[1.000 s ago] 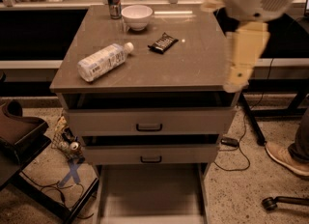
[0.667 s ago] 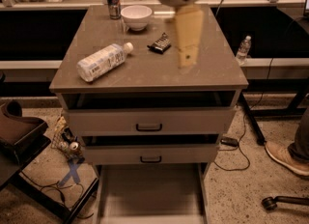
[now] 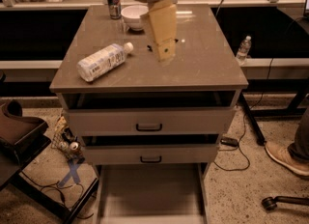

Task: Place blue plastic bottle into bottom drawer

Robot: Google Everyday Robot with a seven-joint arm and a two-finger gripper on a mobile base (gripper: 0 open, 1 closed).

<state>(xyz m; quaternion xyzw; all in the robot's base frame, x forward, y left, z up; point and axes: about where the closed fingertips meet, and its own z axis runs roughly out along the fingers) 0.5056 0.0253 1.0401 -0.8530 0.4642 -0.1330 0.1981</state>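
The blue plastic bottle [image 3: 104, 61] lies on its side on the left part of the grey cabinet top [image 3: 207, 63], white cap pointing to the back right. My gripper [image 3: 165, 55] hangs from the arm over the middle of the top, to the right of the bottle's cap and apart from it. The bottom drawer [image 3: 149, 194] is pulled out at floor level, and its grey floor is bare. The two upper drawers [image 3: 149, 121] with black handles sit slightly ajar.
A white bowl [image 3: 133, 16] and a slim drink can [image 3: 114, 1] stand at the back of the top. A small clear water bottle [image 3: 244, 49] stands on the ledge at right. A brown chair [image 3: 19, 131] is at left; a shoe [image 3: 285, 158] and cables are at right.
My arm has swung left from the cabinet's right edge to its middle and now covers the dark item that lay beside the bowl. The bottle has not moved.
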